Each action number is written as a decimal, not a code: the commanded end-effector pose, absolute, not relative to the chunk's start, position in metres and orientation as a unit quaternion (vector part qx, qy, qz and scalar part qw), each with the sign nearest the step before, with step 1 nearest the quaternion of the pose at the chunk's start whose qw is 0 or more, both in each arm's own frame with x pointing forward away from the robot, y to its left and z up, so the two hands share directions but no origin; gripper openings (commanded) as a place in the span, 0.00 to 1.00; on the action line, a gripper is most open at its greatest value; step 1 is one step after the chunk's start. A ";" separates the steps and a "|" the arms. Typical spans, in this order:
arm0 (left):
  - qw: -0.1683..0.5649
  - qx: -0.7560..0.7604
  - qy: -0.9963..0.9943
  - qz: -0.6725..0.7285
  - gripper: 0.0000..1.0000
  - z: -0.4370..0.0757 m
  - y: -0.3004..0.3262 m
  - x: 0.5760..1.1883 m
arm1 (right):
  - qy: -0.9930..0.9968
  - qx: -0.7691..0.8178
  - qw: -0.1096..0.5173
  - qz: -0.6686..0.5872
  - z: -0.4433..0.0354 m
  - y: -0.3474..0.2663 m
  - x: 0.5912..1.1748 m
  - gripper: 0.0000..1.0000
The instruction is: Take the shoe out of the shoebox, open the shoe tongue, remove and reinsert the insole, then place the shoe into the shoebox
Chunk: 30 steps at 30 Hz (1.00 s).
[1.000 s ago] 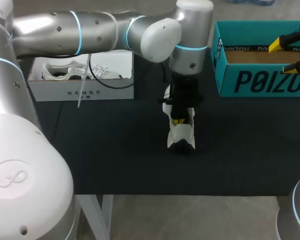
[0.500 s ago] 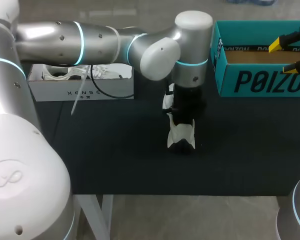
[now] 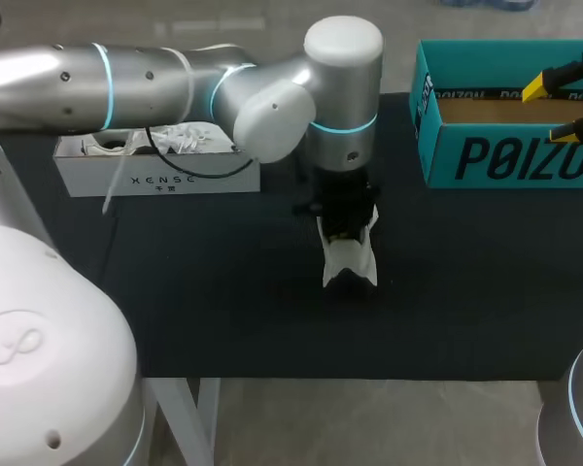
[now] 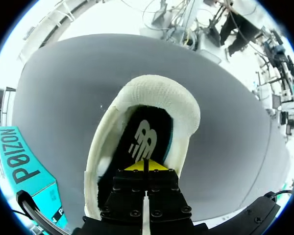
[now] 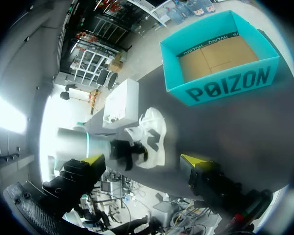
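Your left tool (image 4: 146,167) has its fingers closed together, tips down inside the white mesh shoe (image 3: 351,264) in the middle of the black table (image 3: 223,291), touching its black insole (image 4: 148,128), though you cannot tell whether they pinch it; your right tool (image 5: 143,160) hangs wide open and empty near the teal cardboard shoebox (image 3: 505,155) at the shoe's two o'clock.

I log: white cloth shoe (image 4: 157,98), fleecy matt collar; its smooth black insole (image 4: 148,131); teal cardboard shoebox (image 3: 505,160), upper right, matt, bare brown card inside; black tabletop (image 3: 204,291), matt, cloth-like; silver left arm (image 3: 146,83), upper left, glossy shell.
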State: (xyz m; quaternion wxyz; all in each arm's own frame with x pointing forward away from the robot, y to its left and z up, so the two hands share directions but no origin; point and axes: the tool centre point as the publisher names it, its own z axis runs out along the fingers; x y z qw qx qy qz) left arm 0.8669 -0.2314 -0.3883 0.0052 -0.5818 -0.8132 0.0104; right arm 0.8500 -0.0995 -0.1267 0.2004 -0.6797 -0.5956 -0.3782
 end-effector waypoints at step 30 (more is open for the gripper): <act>-0.065 -0.537 -0.833 0.116 0.00 -0.423 -0.256 0.875 | -0.595 -0.681 0.199 -0.377 -0.127 -0.099 0.849 1.00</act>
